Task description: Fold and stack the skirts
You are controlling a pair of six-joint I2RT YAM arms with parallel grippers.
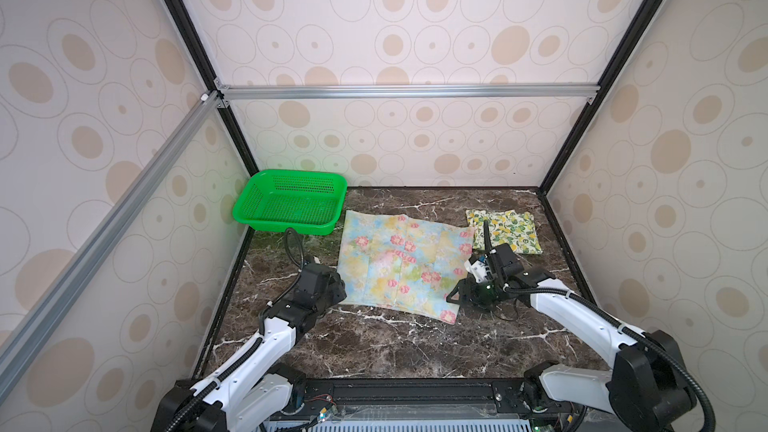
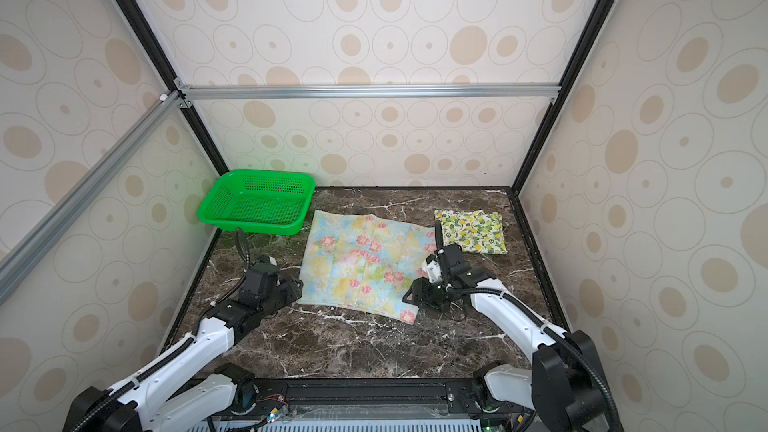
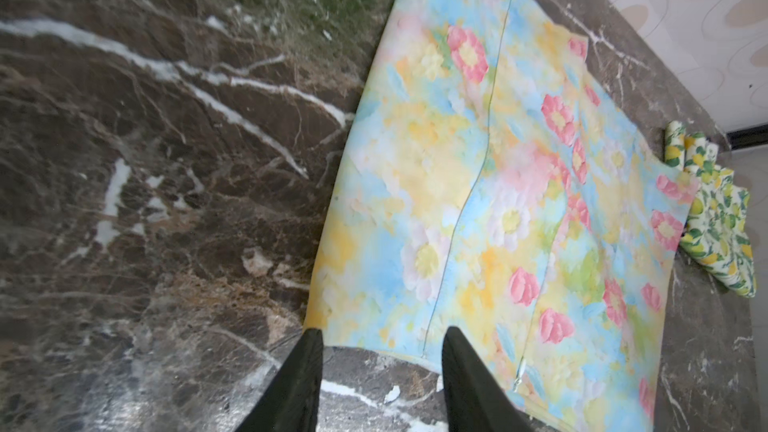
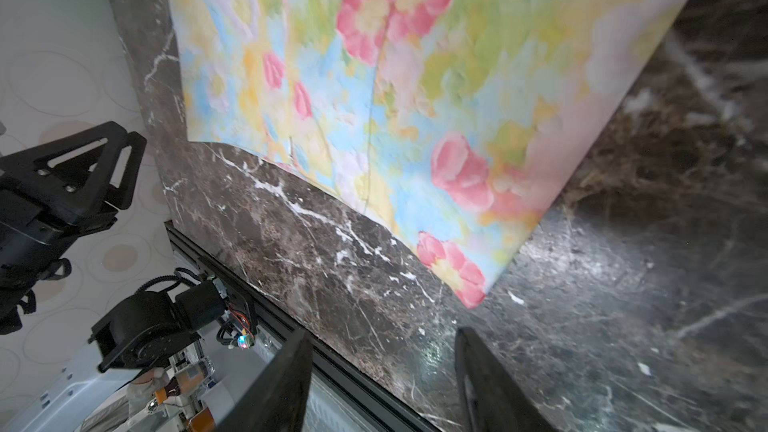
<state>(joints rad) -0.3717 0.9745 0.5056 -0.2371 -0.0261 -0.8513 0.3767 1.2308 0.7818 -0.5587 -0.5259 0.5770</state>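
1. We read the table (image 1: 374, 347) as a clock face seen from above, with 12 at the far wall. The floral skirt (image 1: 399, 263), pastel yellow and blue with pink flowers, lies spread flat around the centre in both top views (image 2: 365, 268). Thin seam lines run across it from its far edge to its near edge.
2. The lemon skirt (image 1: 511, 230), white with yellow lemons and green leaves, sits folded into a compact rectangle at about 1 to 2 o'clock (image 2: 473, 230). It lies just beside the floral skirt's far right corner. We cannot tell whether the two touch, as the right arm's cable crosses that spot.
3. The left gripper (image 1: 338, 288) stands at the floral skirt's 8 o'clock corner. In the left wrist view its two dark fingers are spread apart with nothing between them (image 3: 382, 332). One tip is at the cloth's corner and the other is over its near edge. The same view shows the floral print (image 3: 498, 201) and, beyond it, the lemon print (image 3: 715, 234).
4. The right gripper (image 1: 453, 297) is at the floral skirt's 4 to 5 o'clock corner. In the right wrist view its jaws are also parted and hold nothing (image 4: 382, 332). The tips hang over bare marble, just short of the cloth's corner (image 4: 374, 76).
5. A green perforated basket (image 1: 291, 227) stands in the 10 to 11 o'clock corner (image 2: 249, 224). It is apart from the floral skirt, and nothing lies in it.
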